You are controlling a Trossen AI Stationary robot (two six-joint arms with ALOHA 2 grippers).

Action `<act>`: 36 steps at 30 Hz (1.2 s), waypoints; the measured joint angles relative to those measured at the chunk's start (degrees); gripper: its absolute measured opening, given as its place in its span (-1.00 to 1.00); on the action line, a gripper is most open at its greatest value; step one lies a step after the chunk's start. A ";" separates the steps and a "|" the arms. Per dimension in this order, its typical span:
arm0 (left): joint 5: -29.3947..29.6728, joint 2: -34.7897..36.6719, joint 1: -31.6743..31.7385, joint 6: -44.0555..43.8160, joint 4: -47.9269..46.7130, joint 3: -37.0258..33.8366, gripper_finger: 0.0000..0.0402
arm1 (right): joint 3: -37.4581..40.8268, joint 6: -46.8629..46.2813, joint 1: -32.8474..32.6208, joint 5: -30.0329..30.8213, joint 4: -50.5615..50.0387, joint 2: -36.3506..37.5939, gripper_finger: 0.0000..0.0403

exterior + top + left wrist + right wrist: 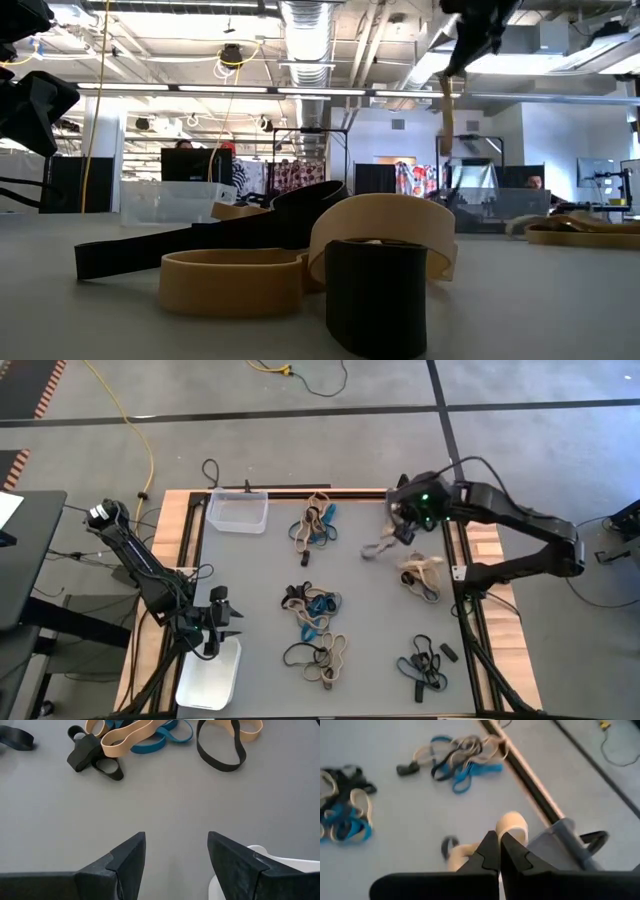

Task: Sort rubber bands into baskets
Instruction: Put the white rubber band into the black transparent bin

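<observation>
Rubber bands lie in several heaps on the grey table: black, tan and blue ones at the far middle (315, 525) and centre (310, 605), more near the front (325, 655), black ones at the front right (425, 665), tan ones at the right (422, 572). My right gripper (400, 532) is raised above the far right part of the table, shut on a tan rubber band (378, 548). A clear basket (237, 512) stands at the far left and a white basket (210, 675) at the near left. My left gripper (215, 622) waits open just beyond the white basket. My right gripper pinches the tan rubber band between its two shut fingers, with a loop of it (512, 822) showing just past the tips. The fingers slant downward. The band hangs below them (447, 110), lifted clear of the table.
A black rail (330, 492) runs along the table's far edge. A yellow cable (150, 460) lies on the floor beyond. Bare table surface (165, 800) lies in front of my left gripper (176, 845), with the white basket's rim (280, 865) beside it.
</observation>
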State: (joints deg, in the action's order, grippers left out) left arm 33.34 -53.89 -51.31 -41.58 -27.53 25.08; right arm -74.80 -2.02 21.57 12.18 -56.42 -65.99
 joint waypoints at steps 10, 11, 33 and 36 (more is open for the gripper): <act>0.00 0.00 0.00 0.00 -0.01 0.00 0.02 | -0.69 1.95 0.80 2.31 0.84 -1.33 -0.85; 0.00 0.00 0.00 0.02 -0.02 0.00 0.02 | -0.69 2.44 1.14 3.49 0.93 -1.92 -0.86; 0.00 0.00 0.00 0.00 0.00 0.00 0.02 | -0.69 7.25 28.49 4.43 3.58 -15.38 -0.86; 0.00 0.00 0.01 0.02 0.00 0.00 0.02 | -0.69 7.14 30.46 3.72 3.62 -18.10 -0.85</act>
State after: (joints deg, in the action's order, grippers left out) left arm 33.34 -53.89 -51.30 -41.56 -27.53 25.08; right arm -75.48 5.13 52.04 15.90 -52.80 -84.09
